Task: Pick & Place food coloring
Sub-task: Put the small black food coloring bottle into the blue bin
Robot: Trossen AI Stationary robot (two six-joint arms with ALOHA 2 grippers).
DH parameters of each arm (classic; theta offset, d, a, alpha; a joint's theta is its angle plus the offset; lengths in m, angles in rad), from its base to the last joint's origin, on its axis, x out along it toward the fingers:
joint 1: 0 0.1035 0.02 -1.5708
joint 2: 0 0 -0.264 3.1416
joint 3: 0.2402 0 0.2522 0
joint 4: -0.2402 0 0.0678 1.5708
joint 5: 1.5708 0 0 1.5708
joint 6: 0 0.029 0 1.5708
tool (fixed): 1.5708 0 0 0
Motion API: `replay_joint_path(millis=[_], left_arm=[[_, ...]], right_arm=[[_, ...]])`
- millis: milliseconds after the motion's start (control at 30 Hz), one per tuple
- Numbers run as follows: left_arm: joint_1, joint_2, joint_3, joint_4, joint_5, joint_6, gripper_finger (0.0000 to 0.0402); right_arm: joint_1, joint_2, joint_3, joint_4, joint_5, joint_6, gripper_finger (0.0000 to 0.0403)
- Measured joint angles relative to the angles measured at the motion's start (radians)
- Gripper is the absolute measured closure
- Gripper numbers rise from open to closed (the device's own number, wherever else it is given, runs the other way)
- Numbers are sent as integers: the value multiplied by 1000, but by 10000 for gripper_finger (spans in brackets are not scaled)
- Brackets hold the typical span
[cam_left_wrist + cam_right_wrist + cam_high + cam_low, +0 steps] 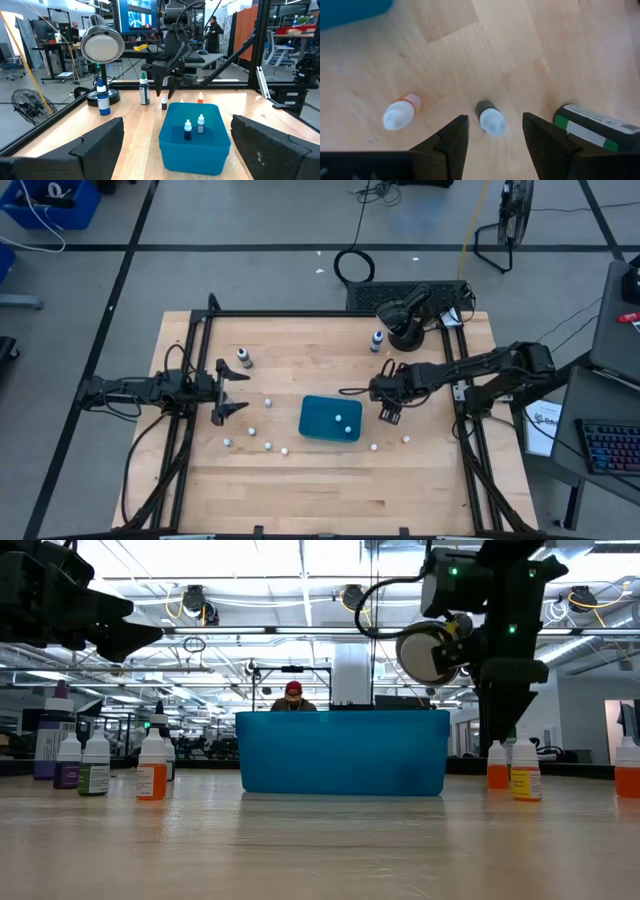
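Several tiny white-capped food coloring bottles [268,445] stand scattered on the wooden table. Two more [193,126] stand upright inside the teal tray [318,428]. My right gripper [388,414] hangs open just right of the tray, fingers pointing down. In the right wrist view it [495,119] is above a small dark bottle [489,118], with an orange bottle [401,113] and a taller green-labelled bottle [590,129] to either side. My left gripper [232,392] waits open left of the tray, held level well above the table.
A taller dark bottle [243,358] stands far left, and a blue one [377,340] stands beside the black round object with a cable [405,330] at the far right. Black frame rails [186,430] line both sides of the table. A person sits beyond the far edge [292,692].
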Motion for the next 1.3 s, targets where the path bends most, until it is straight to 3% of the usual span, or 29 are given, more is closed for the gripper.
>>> replay_joint_path(millis=[233, 567, 1300], left_arm=[[0, 0, 0, 0, 0, 0, 36], [0, 0, 0, 0, 0, 0, 36], [0, 0, 0, 0, 0, 0, 36]], right_arm=[[-22, 0, -55, 93, -79, -2, 230], [-27, 0, -129, 193, -74, -27, 234], [-27, 53, -131, 220, -82, -23, 234]])
